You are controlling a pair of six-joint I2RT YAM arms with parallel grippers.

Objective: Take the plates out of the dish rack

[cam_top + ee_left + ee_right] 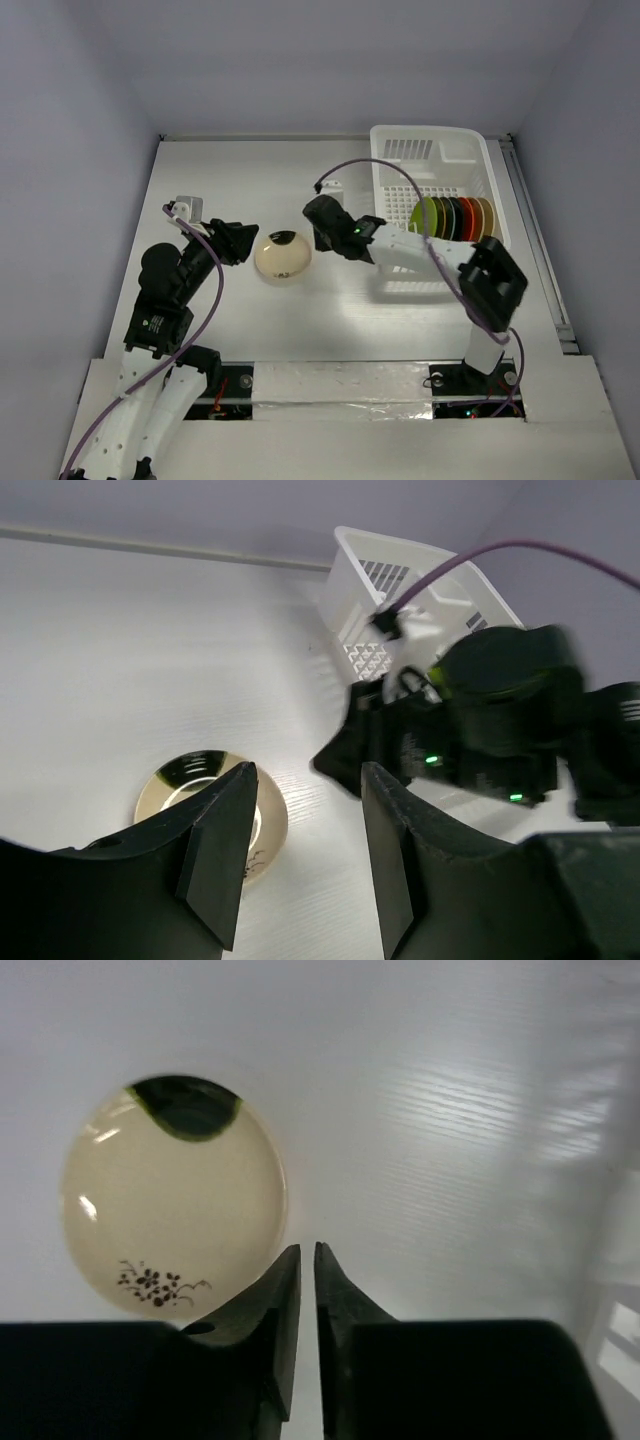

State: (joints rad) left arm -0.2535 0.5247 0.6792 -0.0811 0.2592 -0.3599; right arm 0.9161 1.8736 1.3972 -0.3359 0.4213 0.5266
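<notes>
With one cream plate [283, 257] lying flat on the table [240, 180] and nothing in either claw, the right gripper [307, 1290], fingers nearly together beside it, likely returns next to the rack [437, 200] where other plates [458, 217] stand, while the left gripper [300, 850] hangs half open.

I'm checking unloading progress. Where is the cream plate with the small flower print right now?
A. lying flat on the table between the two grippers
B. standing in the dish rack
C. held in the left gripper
A: the cream plate lies flat on the table, outside the dish rack, touched by neither gripper.
</notes>
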